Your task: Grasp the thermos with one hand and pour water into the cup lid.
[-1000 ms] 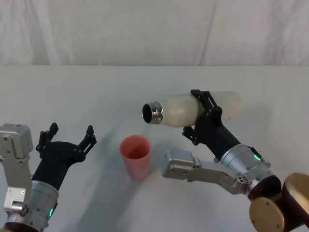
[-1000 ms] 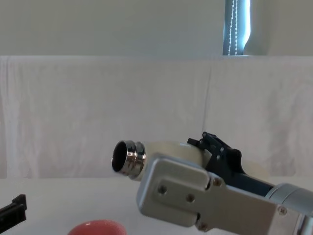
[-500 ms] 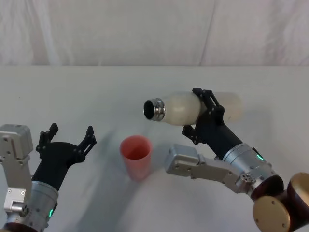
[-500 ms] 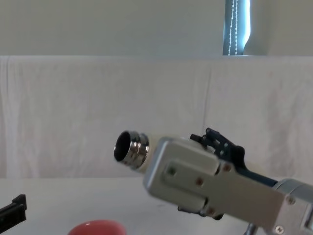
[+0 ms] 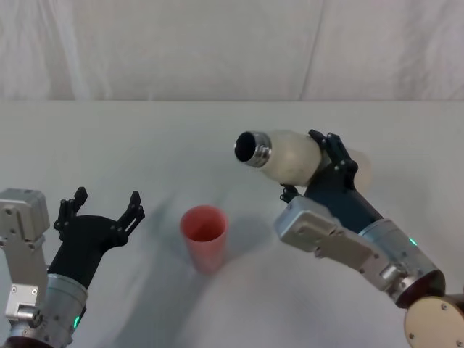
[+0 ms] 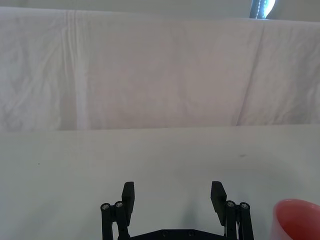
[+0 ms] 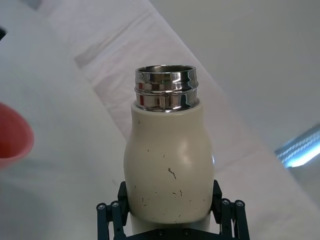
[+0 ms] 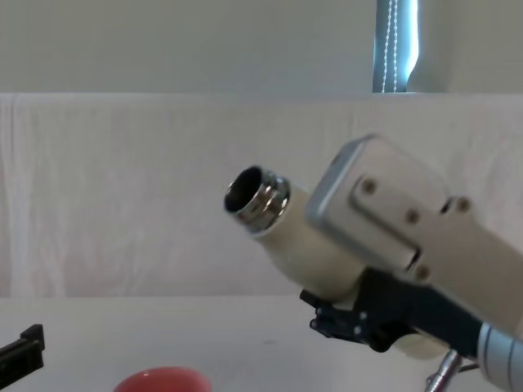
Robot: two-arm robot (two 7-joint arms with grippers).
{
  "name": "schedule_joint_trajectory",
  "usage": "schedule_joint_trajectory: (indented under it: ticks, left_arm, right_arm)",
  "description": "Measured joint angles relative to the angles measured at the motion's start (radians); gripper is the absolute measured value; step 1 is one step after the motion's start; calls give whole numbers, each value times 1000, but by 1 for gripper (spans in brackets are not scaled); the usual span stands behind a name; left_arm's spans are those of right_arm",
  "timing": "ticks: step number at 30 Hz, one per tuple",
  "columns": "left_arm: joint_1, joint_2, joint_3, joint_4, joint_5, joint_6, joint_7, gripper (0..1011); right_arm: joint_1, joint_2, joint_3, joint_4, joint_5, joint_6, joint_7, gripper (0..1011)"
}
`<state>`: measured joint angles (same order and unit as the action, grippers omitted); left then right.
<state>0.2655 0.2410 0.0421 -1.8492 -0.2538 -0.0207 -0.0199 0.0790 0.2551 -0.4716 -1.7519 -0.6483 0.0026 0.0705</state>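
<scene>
The thermos (image 5: 290, 156) is a cream-white bottle with a shiny steel neck, held in the air to the right of and beyond the cup lid (image 5: 204, 226). It leans with its open mouth pointing up and to the left. My right gripper (image 5: 308, 168) is shut around its middle; the right wrist view shows the thermos (image 7: 167, 165) between the fingers (image 7: 227, 212). In the chest view the thermos (image 8: 302, 237) slants upward above the cup lid's rim (image 8: 162, 380). The pink-red cup lid stands upright on the table. My left gripper (image 5: 104, 201) rests open, low at the left, with nothing in it.
The table top is bare and white, and a white cloth hangs as a backdrop behind it. In the left wrist view the cup lid (image 6: 295, 220) sits just to the side of the open left gripper (image 6: 173, 192).
My right arm has turned its wrist and drawn back to the right. The thermos went from lying level to tilting mouth-up, and its mouth has risen away from the cup lid. The left arm has not moved.
</scene>
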Motion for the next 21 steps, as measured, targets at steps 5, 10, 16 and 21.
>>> schedule_joint_trajectory:
  ticks: [5,10,16,21]
  left_arm:
    - [0,0,0,0,0,0,0,1001]
    - [0,0,0,0,0,0,0,1001]
    - [0,0,0,0,0,0,0,1001]
    - [0,0,0,0,0,0,0,1001]
  right_arm:
    - [-44,-26,52,-35,123,3,38,960]
    - [-78,-46,98,-62,256,-4,83,960]
    - [-112,-68,154,-86,441,-8,143,960]
    - [-123,-76,178,-97,544,7,177,960]
